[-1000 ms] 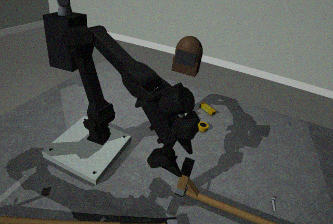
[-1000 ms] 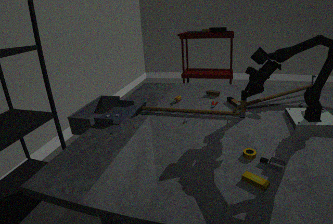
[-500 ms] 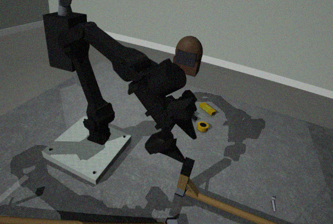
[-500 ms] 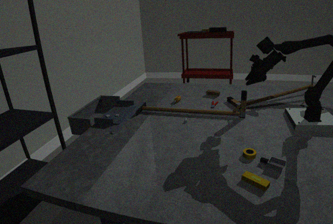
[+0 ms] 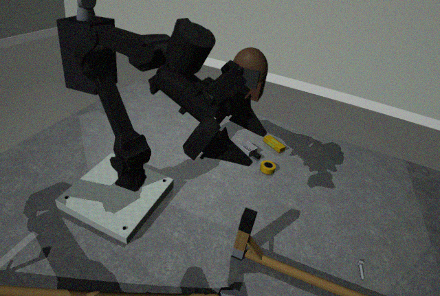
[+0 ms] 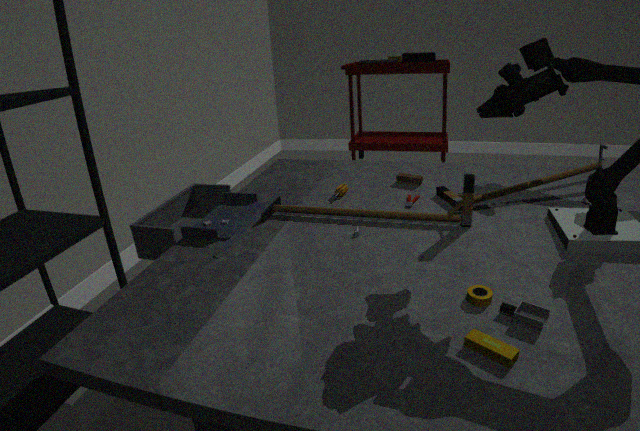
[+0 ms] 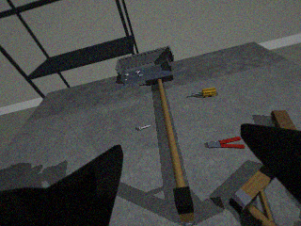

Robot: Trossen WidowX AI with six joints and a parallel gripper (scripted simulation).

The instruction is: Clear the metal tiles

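Observation:
My gripper (image 5: pixel 258 149) (image 6: pixel 479 112) (image 7: pixel 180 140) is open and empty, raised above the table and clear of the scraper. The long scraper (image 5: pixel 295 269) (image 6: pixel 361 213) (image 7: pixel 170 137) lies along the table, its wooden handle ending in an upright block with a black top at the near end. Its dark head is at the near edge of the bluish steel plate (image 6: pixel 242 216) (image 7: pixel 155 73). Small pale metal tiles (image 6: pixel 207 222) (image 7: pixel 138 72) show on the plate near the catch box. The grey catch box (image 6: pixel 152 240) (image 7: pixel 162 54) stands at the plate's far end. Its inside is too dark to read.
A second wooden-handled tool (image 6: pixel 537 183) (image 7: pixel 256 185) lies beside the scraper's near end. Red-handled pliers (image 6: pixel 412 201) (image 7: pixel 230 140), a yellow screwdriver (image 6: pixel 340 191) (image 7: pixel 209 92) and a bolt (image 5: pixel 361 269) (image 6: pixel 355 231) (image 7: pixel 143 127) lie near the handle. A yellow block (image 5: pixel 274 143) (image 6: pixel 490 347) lies apart.

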